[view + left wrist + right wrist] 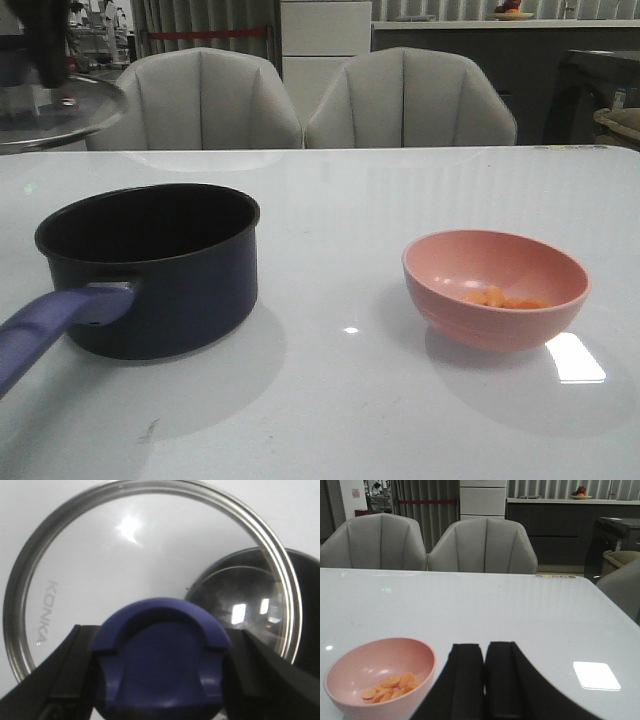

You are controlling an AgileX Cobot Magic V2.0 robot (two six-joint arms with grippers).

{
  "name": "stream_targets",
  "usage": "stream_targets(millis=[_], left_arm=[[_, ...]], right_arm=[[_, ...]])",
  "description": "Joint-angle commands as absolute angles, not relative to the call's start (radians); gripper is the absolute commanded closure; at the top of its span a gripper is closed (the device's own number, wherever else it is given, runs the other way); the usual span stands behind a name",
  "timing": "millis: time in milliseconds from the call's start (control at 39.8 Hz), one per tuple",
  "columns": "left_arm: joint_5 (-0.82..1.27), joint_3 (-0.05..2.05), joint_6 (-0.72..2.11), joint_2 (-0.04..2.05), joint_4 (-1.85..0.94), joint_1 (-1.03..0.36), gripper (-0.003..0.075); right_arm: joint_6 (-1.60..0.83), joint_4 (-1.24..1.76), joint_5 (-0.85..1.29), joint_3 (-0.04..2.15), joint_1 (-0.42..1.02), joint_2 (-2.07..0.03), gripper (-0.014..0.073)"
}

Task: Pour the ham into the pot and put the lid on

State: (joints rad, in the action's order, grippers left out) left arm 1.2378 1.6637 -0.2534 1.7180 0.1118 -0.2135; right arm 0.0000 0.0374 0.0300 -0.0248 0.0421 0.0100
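2 grippers: left gripper [160, 680] clamps the lid [75, 580] by its knob; right gripper [485, 680] pressed closed, holding nothing

Pot [160, 265]: uncovered, by the counter's [330, 420] left edge, blue-purple handle toward the near-left corner.
Ham [503, 298]: orange pieces inside the pink bowl [495, 288], right of centre.
Lid [55, 110]: held tilted in the air above the far-left corner.
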Motion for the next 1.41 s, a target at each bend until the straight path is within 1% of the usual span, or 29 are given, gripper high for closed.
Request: stream_targets(millis=[0, 201, 276, 377, 553, 879, 955, 1080, 1106, 1256, 1382], left_arm=[[1.25, 1.618, -0.221, 1.615, 0.12, -0.109, 0.0367], [1.119, 1.405, -0.099, 1.547, -0.053, 0.11, 0.0367], [1.059, 1.315, -0.033, 1.548, -0.122, 0.17, 0.0367], [0.958, 1.196, -0.016, 1.548, -0.134, 0.222, 0.0367], [0.836, 1.103, -0.012, 1.57, -0.134, 0.226, 0.0367], [0.829, 1.102, -0.012, 1.693, -0.136, 0.219, 0.0356], [0.827, 1.102, -0.01, 1.71, -0.136, 0.219, 0.0321], [0.825, 1.102, 0.008, 1.719, -0.136, 0.217, 0.0185], [0.824, 1.102, 0.008, 1.719, -0.133, 0.217, 0.0172], [0.826, 1.117, 0.008, 1.719, -0.122, 0.215, 0.0164], [0.844, 1.143, 0.017, 1.692, -0.12, 0.187, 0.0164]], right_arm=[[0.0, 0.028, -0.055, -0.037, 0.036, 0.029, 0.0445], [0.0, 0.028, -0.055, -0.037, 0.036, 0.029, 0.0445], [0.0, 0.028, -0.055, -0.037, 0.036, 0.029, 0.0445], [0.0, 0.028, -0.055, -0.037, 0.036, 0.029, 0.0445], [0.0, 0.028, -0.055, -0.037, 0.036, 0.029, 0.0445], [0.0, 0.028, -0.055, -0.037, 0.036, 0.029, 0.0445], [0.0, 0.028, -0.055, -0.037, 0.036, 0.029, 0.0445], [0.0, 0.028, -0.055, -0.037, 0.036, 0.029, 0.0445], [0.0, 0.028, -0.055, -0.037, 0.036, 0.029, 0.0445], [0.0, 0.028, -0.055, -0.037, 0.036, 0.029, 0.0445], [0.0, 0.028, -0.055, -0.037, 0.036, 0.029, 0.0445]])
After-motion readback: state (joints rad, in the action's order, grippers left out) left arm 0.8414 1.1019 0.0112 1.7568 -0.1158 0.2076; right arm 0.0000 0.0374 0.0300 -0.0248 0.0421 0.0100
